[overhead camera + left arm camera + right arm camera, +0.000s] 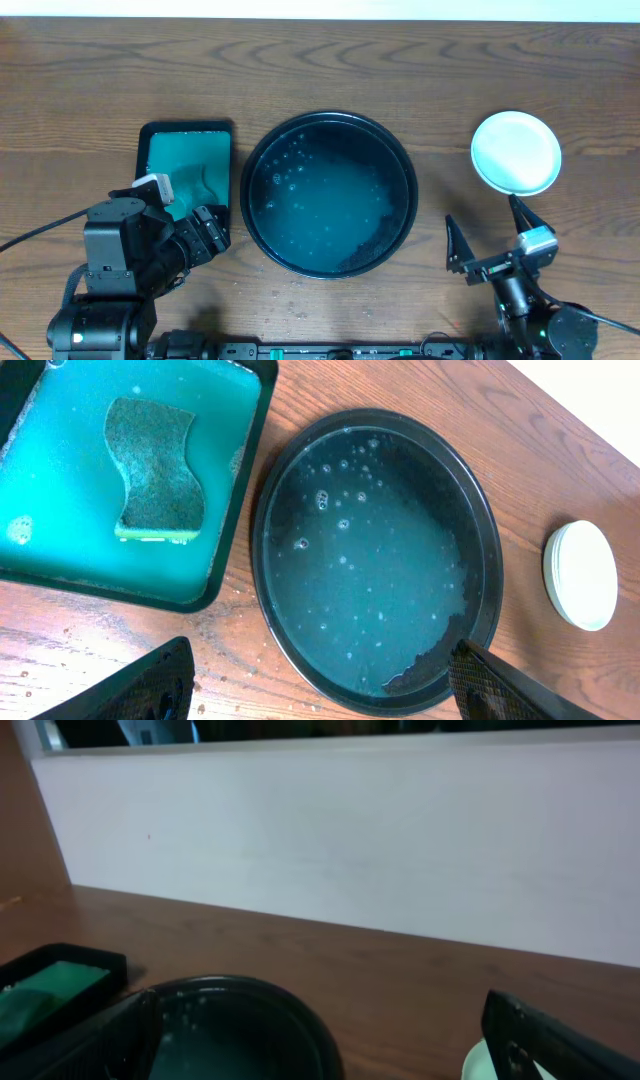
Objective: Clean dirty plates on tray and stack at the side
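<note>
Brown wooden table [100,70] carries the plates [516,152], seemingly stacked, at its right side, apart from the tray [329,116], which holds bubbly water. Left of that, a sponge [156,470] lies in the green tray [187,127]. The left gripper [322,648] and right gripper [482,212] hang spread wide, holding nothing.

Centre frame: tray [328,116] black, its water dark teal and clear, speckled with white bubbles.
Right: plates [516,152] plain white, faint mint tinge.
Left: rectangular tray [187,127] with black rim, teal-green liquid inside.
sponge [157,468] mottled grey-green, bright green lower edge.
bench [400,60] brown, streaked wood grain.
</note>
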Controlling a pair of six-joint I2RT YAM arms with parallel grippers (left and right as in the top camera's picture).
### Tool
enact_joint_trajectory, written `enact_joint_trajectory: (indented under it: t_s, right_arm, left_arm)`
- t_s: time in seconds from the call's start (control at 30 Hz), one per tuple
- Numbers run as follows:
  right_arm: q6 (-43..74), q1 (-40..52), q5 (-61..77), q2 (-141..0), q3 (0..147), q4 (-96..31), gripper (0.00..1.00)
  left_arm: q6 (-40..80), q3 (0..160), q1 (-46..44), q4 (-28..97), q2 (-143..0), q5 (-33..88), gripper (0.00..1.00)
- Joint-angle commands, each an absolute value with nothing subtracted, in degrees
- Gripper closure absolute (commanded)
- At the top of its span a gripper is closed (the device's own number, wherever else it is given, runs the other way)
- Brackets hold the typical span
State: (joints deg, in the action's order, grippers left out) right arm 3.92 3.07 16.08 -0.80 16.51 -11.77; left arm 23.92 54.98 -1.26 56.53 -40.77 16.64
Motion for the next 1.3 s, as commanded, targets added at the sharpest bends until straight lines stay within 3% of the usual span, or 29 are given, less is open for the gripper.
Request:
enact_joint_trajectory:
  t_s: [0.0,0.67,0.97,1.27]
  right_arm:
    - [5.3,2.5,16.6,-0.3,13.3,-8.6,0.01]
    - [8.0,1.8,15.8,-0.3,0.2,6.3,0.01]
    - [8.1,-1.8,15.7,-0.3,0.3,-3.3,0.01]
    - [6.6,-2.9,15.2,-0.3,0.3,-3.1,0.01]
  left_arm:
    - [23.1,55.0,-1.5,56.5,-40.8,17.5,0.18]
    - [23.1,55.0,-1.5,56.5,-40.8,17.5,0.18]
    - [23.2,55.0,-1.5,56.5,-40.8,17.5,0.18]
    - [23.1,55.0,-1.5,56.5,-40.8,17.5,0.18]
